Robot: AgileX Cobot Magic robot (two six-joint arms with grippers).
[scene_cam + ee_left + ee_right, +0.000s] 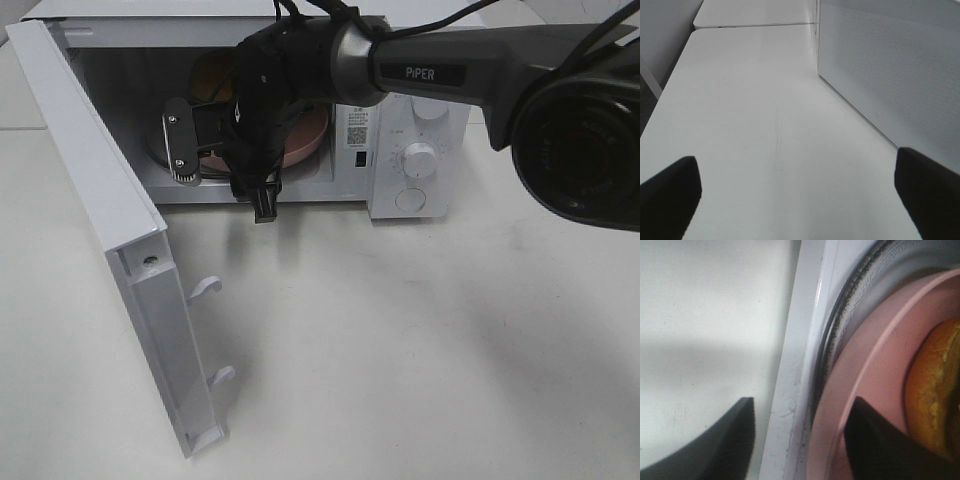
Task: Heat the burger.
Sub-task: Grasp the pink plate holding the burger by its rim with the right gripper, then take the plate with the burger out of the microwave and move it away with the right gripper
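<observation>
The burger shows its golden bun on the round pink plate, which lies on the glass turntable inside the open white microwave. My right gripper reaches in through the opening. In the right wrist view it is open, one finger over the table outside the sill, the other over the plate's rim, holding nothing. My left gripper is open and empty above the table beside the microwave's perforated side wall.
The microwave door stands swung open to the left, its latch hooks pointing right. The control panel with dials is on the right. My right arm crosses above the microwave. White table lies in front.
</observation>
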